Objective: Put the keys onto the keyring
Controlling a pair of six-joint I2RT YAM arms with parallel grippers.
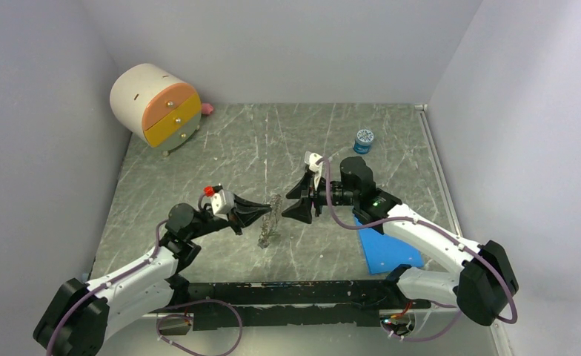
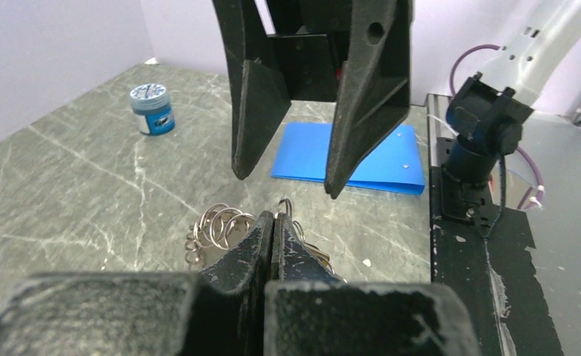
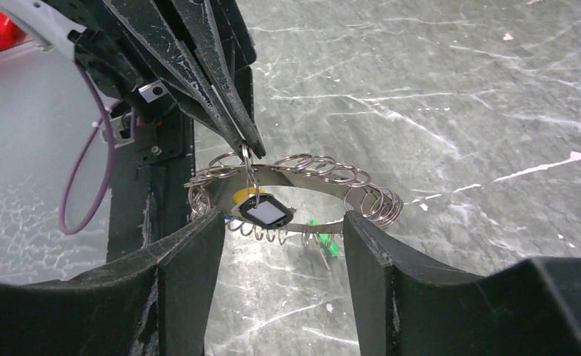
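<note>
Left pincer (image 3: 247, 145) clenched on the keyring (image 3: 310, 180) by one small loop, black key (image 3: 265, 213) dangling below its tips; right pincer (image 3: 281, 216) released astride, green key (image 3: 321, 242) half hidden

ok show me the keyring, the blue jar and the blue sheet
keyring (image 3: 302, 182), right wrist view, top arc of its band
blue jar (image 2: 154, 119), left wrist view, its side wall
blue sheet (image 1: 387, 256), top external view, bare near part

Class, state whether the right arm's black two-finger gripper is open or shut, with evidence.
Open: the right gripper has fingers wide apart, the silvery beaded metal keyring showing between them.
</note>
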